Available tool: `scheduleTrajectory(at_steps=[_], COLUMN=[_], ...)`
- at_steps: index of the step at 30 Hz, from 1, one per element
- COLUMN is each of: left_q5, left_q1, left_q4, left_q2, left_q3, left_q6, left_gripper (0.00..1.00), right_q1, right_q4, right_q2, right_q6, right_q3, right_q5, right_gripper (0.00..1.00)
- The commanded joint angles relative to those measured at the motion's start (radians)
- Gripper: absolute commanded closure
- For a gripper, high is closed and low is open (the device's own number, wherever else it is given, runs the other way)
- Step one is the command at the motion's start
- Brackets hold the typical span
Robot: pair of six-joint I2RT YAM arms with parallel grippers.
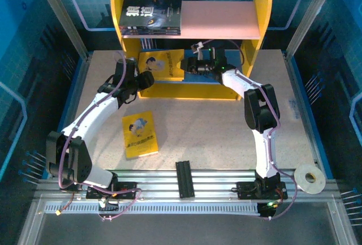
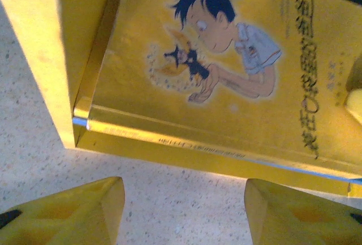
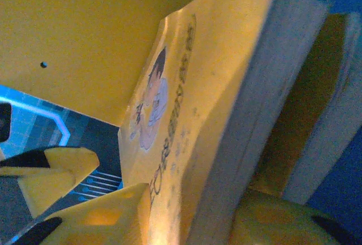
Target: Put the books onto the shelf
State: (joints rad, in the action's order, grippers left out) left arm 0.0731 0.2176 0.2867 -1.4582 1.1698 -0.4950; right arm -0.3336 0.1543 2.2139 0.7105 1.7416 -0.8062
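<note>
Blue walls stand around a speckled table [image 1: 215, 126]. From above, the shelf [image 1: 262, 7] is at the back, with dark books [image 1: 150, 14] on its pink top board and a yellow book [image 1: 161, 64] on the low board. A second yellow book [image 1: 140, 134] lies on the table. At the left wrist, the left claw [image 2: 184, 211] is wide and holds nothing, near the low book. At the right wrist, the right claw [image 3: 195, 214] has a finger on each side of that book; I cannot tell if it squeezes.
</note>
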Motion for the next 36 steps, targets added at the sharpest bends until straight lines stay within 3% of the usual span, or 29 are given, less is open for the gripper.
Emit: scheduleTrajectory(at_steps=[1, 8, 25, 36], left_q5=[-0.011, -0.015, -0.045, -0.046], left_q1=[-0.014, -0.014, -0.014, -0.014], left_q4=[-0.065, -0.053, -0.075, -0.076], left_q2=[-0.01, -0.033, -0.078, -0.096], left_q3=[0.005, 0.021, 0.025, 0.035], left_q6=[-0.007, 0.006, -0.012, -0.015], left_gripper=[0.41, 0.41, 0.42, 0.42], right_q1=[-0.007, 0.035, 0.03, 0.0], right_q4=[-0.108, -0.231, -0.309, -0.334], right_q2=[-0.011, -0.055, -0.158, -0.136], right_q6=[-0.088, -0.198, -0.302, -0.314], right_q3=[0.01, -0.013, -0.134, -0.097], right_q5=[0.032, 0.057, 0.062, 0.052], right_gripper=[0.54, 0.4, 0.39, 0.4])
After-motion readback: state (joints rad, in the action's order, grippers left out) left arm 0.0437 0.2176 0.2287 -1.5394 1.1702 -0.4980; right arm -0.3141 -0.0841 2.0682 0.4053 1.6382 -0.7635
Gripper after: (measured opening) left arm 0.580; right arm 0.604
